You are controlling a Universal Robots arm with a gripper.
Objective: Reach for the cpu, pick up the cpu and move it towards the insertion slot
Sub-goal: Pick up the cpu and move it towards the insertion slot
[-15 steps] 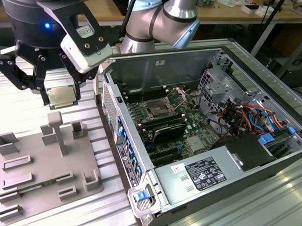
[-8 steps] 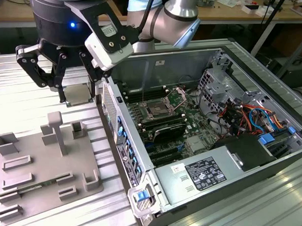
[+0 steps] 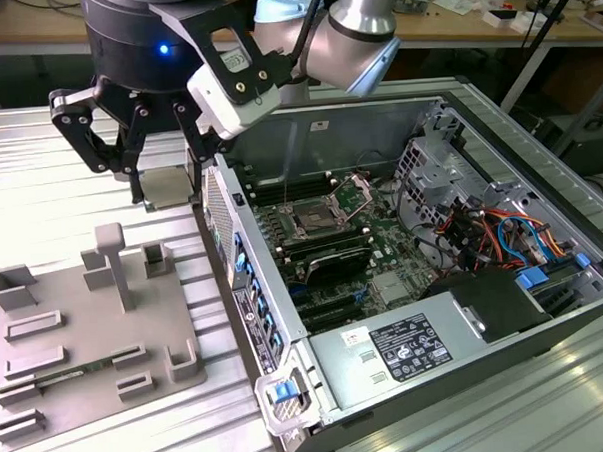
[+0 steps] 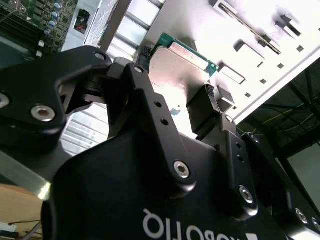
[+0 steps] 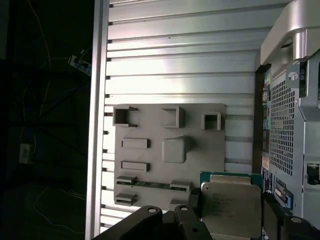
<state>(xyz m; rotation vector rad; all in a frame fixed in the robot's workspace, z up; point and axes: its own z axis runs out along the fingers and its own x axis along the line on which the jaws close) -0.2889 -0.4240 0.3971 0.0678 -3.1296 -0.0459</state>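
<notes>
The arm enters the exterior view from twelve o'clock and bends down toward ten o'clock, where the gripper (image 3: 167,185) hangs above the ribbed metal table (image 3: 40,187), just outside the open computer case (image 3: 544,275). Its jaws are clamped on the cpu (image 3: 166,187), one finger on each of two opposite edges, holding it clear of the surface. The grey tray (image 3: 86,335) with raised blocks lies at about seven o'clock from the gripper. The insertion slot (image 3: 314,220) sits on the motherboard inside the case, at roughly three o'clock from the cpu and well apart from it. The second wrist view shows the black fingers (image 4: 150,105) pinching the chip (image 4: 175,75). The first wrist view shows the tray (image 5: 150,130) lying beyond the held chip (image 5: 230,207). The chip is flat and square, with a silvery metal top and a green rim.
</notes>
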